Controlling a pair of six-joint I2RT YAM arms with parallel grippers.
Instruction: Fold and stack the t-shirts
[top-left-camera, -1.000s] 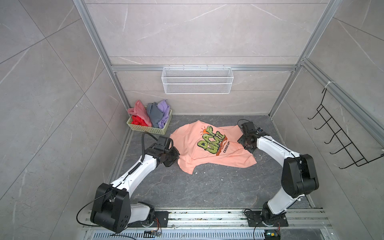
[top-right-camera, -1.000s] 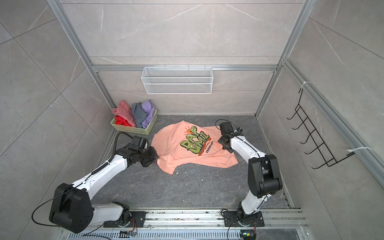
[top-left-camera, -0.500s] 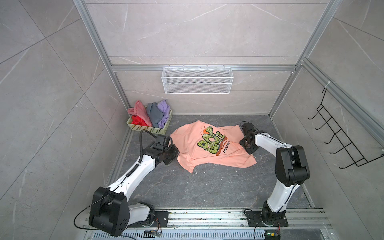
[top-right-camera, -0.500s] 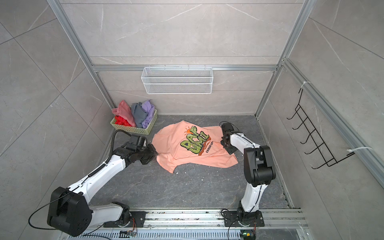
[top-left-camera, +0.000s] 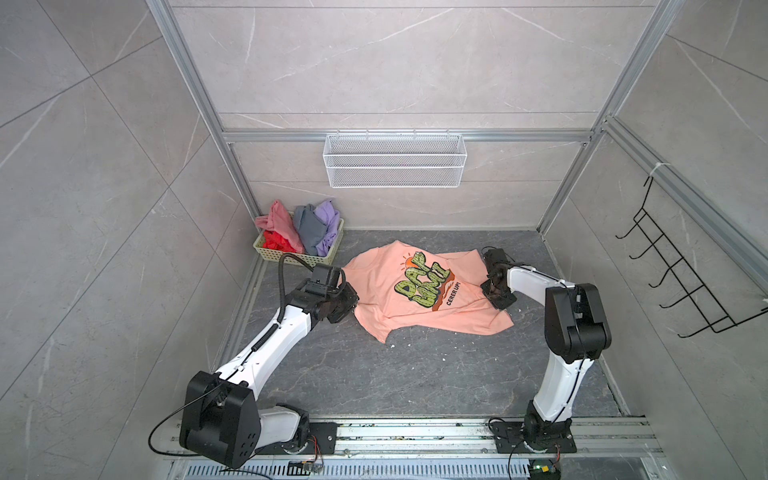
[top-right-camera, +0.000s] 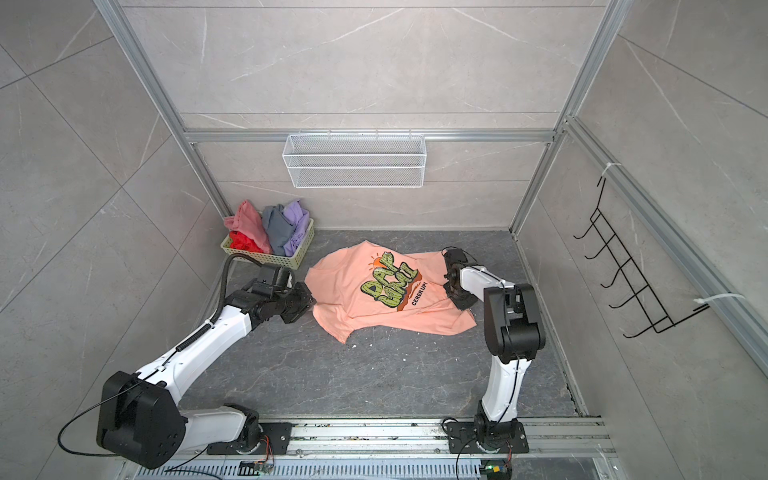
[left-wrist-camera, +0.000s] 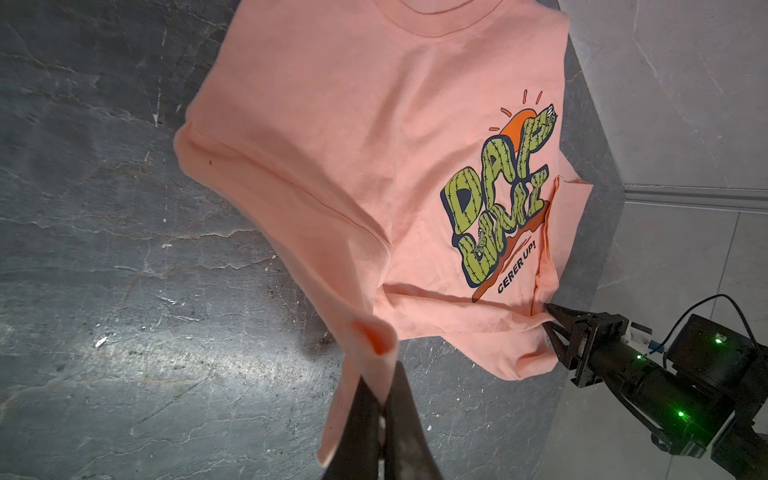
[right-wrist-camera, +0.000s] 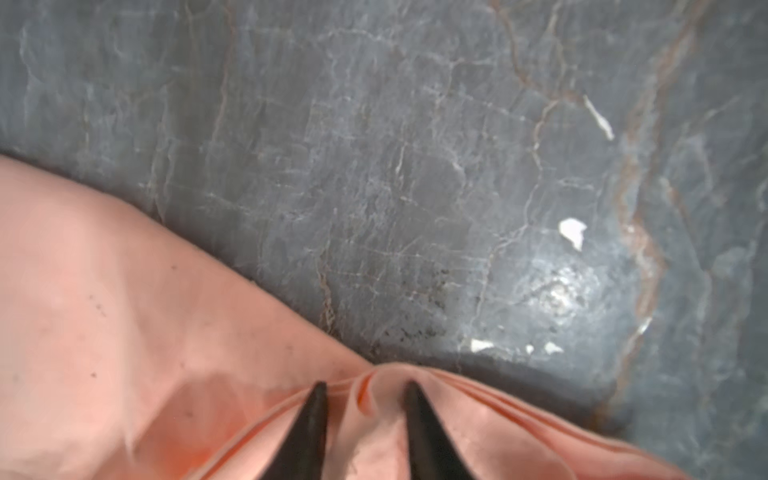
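Where the two arms meet one garment from opposite edges, holdings read thus: left gripper (left-wrist-camera: 386, 386), jaws closed on a fold of sleeve of the peach-orange t-shirt (left-wrist-camera: 332, 145), the cloth lifting in a taut ridge from the tips outward and the sleeve opening curling just beyond them. In both top views the same left gripper (top-left-camera: 351, 302) (top-right-camera: 309, 305) sits at that shirt's (top-left-camera: 382, 282) (top-right-camera: 345, 286) sleeve edge. Right gripper (right-wrist-camera: 365, 388), jaws standing apart with a raised pleat of the shirt (right-wrist-camera: 104, 332) bunched between the two tips. Whether the tips press the pleat cannot be told. In the left wrist view this right gripper (left-wrist-camera: 550, 320) shows its two points parted at the garment's border, close beside the lettering under the green-yellow graphic (left-wrist-camera: 498, 199). In both top views it (top-left-camera: 492, 291) (top-right-camera: 451, 291) points down onto the edge opposite the left jaws. The shirt lies between the two sets of jaws, print upward, rumpled, on the dark stone surface (top-left-camera: 415, 374), which shows bare with white flecks (right-wrist-camera: 573, 232) ahead of the right tips. Further stock: pale lattice basket (top-left-camera: 286, 257) (top-right-camera: 266, 259), near the left jaws and well apart from the right ones, holding a dusty pink t-shirt (top-left-camera: 278, 218), a red t-shirt (top-left-camera: 274, 241), a grey t-shirt (top-left-camera: 307, 228) and a lavender t-shirt (top-left-camera: 326, 220), all crumpled and heaped above the rim.
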